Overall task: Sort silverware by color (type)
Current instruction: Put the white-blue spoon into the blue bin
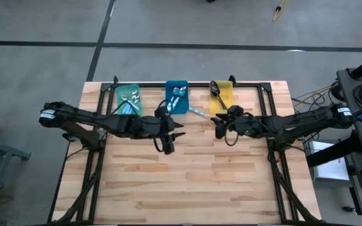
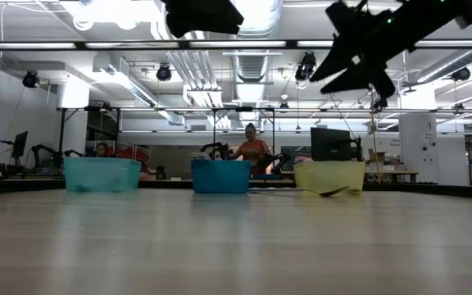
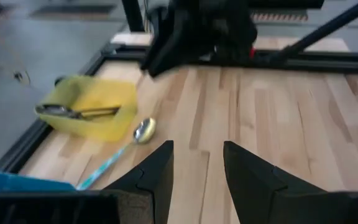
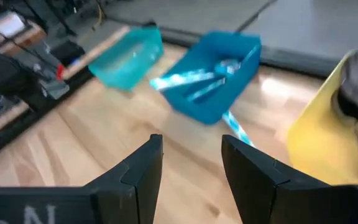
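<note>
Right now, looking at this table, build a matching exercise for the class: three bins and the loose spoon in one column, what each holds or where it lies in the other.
Things:
1. teal bin
2. blue bin
3. yellow bin
4. loose spoon

Descriptions:
A. holds a dark spoon
B. on the table between two bins
C. middle bin, light-blue handles inside
D. nearest the left arm's side

Pairs: 1-D, 2-C, 3-A, 4-B

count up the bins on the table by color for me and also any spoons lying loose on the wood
Teal bin: 1
Blue bin: 1
Yellow bin: 1
Loose spoon on the wood, blue handle: 1
Total: 4
</note>
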Controlling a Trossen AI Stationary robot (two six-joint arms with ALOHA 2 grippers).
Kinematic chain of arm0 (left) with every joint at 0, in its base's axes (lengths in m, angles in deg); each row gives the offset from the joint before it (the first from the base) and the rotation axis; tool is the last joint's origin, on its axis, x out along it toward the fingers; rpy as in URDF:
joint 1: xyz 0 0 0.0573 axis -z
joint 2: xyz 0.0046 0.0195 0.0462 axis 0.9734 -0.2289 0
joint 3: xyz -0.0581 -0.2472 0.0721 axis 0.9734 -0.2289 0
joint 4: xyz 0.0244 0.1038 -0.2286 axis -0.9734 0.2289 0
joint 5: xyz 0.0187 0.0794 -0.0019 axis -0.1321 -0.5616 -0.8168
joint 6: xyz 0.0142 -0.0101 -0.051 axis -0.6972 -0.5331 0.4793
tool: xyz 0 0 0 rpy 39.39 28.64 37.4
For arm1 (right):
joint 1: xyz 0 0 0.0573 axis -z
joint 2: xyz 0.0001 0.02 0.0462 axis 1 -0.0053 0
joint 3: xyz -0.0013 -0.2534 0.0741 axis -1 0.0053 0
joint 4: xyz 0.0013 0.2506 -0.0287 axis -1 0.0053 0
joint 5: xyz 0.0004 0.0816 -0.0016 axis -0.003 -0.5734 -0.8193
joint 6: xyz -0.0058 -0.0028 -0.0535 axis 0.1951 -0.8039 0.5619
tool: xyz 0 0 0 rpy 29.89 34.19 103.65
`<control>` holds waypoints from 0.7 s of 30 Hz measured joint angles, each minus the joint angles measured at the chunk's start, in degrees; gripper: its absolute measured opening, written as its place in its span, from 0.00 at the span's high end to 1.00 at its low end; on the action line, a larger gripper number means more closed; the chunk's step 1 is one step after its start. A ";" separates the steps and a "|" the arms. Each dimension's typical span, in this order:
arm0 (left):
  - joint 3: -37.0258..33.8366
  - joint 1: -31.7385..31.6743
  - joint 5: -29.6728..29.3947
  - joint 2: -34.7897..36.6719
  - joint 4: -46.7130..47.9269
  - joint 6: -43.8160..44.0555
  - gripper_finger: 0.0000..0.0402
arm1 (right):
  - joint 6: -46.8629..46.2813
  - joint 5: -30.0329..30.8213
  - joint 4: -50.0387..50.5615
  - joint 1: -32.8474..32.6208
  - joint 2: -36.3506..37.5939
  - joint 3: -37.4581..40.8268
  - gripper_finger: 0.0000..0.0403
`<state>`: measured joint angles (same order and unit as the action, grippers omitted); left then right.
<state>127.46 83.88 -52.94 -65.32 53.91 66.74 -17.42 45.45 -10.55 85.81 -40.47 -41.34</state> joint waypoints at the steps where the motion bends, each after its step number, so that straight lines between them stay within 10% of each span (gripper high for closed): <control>1: -1.29 0.00 -0.04 0.43 -2.08 -0.70 0.70 | -0.79 -1.25 0.00 0.58 -1.05 0.00 0.61; 21: -4.24 -0.02 -0.04 1.02 -13.08 -8.54 0.70 | -19.10 -11.68 18.65 11.09 -13.56 0.09 0.62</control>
<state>123.22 83.86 -52.98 -64.30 40.83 58.19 -36.51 33.76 8.10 96.90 -54.03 -41.25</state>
